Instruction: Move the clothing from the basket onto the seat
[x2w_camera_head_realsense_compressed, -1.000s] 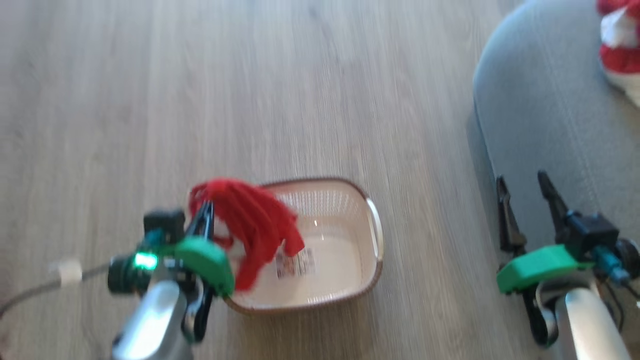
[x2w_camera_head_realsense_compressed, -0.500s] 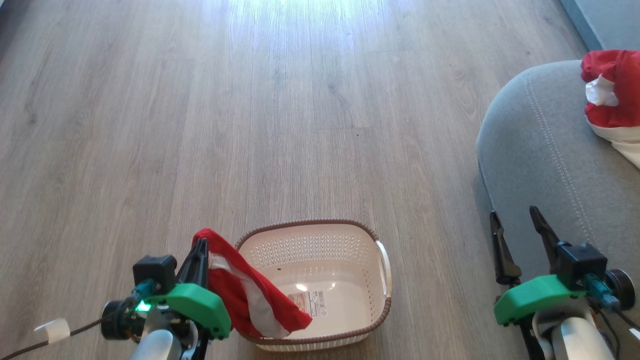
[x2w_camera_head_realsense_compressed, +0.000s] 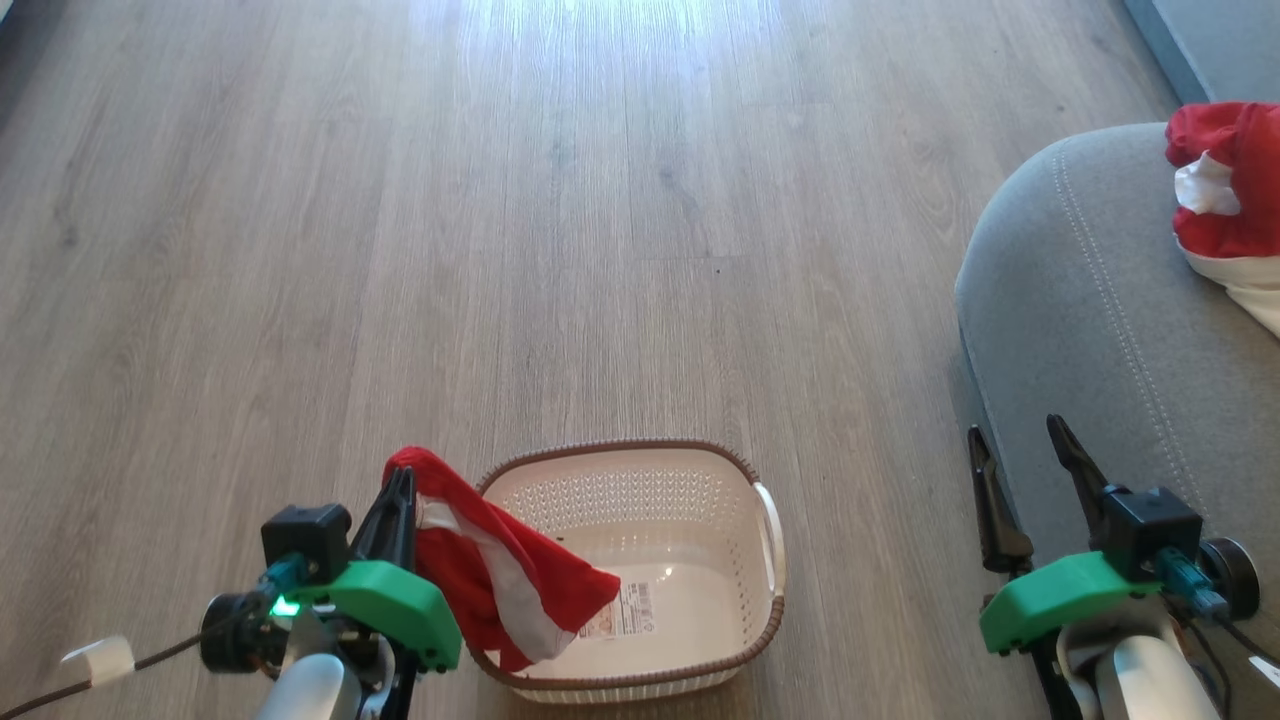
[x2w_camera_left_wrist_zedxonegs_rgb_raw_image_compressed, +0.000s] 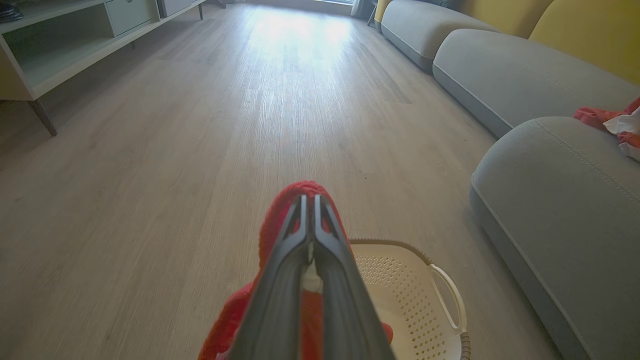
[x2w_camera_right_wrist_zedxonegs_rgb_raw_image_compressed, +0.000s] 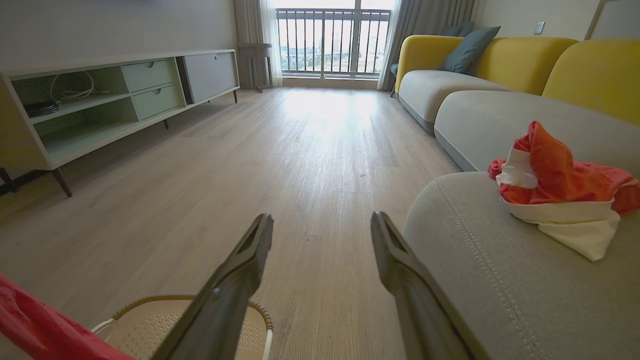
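My left gripper (x2w_camera_head_realsense_compressed: 400, 485) is shut on a red and white garment (x2w_camera_head_realsense_compressed: 500, 585) that hangs over the left rim of the cream basket (x2w_camera_head_realsense_compressed: 700, 470). The basket's inside shows bare, with a label sticker on its floor. The left wrist view has the shut fingers (x2w_camera_left_wrist_zedxonegs_rgb_raw_image_compressed: 310, 210) pinching red fabric (x2w_camera_left_wrist_zedxonegs_rgb_raw_image_compressed: 280, 215) above the basket (x2w_camera_left_wrist_zedxonegs_rgb_raw_image_compressed: 440, 295). Another bundle of red and white clothing (x2w_camera_head_realsense_compressed: 1225, 200) lies on the grey seat (x2w_camera_head_realsense_compressed: 1080, 300) at the right. My right gripper (x2w_camera_head_realsense_compressed: 1020, 440) stands open and empty beside the seat's rounded corner. In the right wrist view the clothing (x2w_camera_right_wrist_zedxonegs_rgb_raw_image_compressed: 560, 190) rests on the seat (x2w_camera_right_wrist_zedxonegs_rgb_raw_image_compressed: 500, 280).
Pale wood floor (x2w_camera_head_realsense_compressed: 600, 200) stretches ahead. A low TV cabinet (x2w_camera_right_wrist_zedxonegs_rgb_raw_image_compressed: 100, 95) lines the left wall. More grey cushions with yellow backs (x2w_camera_right_wrist_zedxonegs_rgb_raw_image_compressed: 480, 65) run along the right towards a balcony window.
The head camera tilted and steadied between the first frame and now. The held garment hangs higher over the basket's left rim. The right gripper keeps its place, still open.
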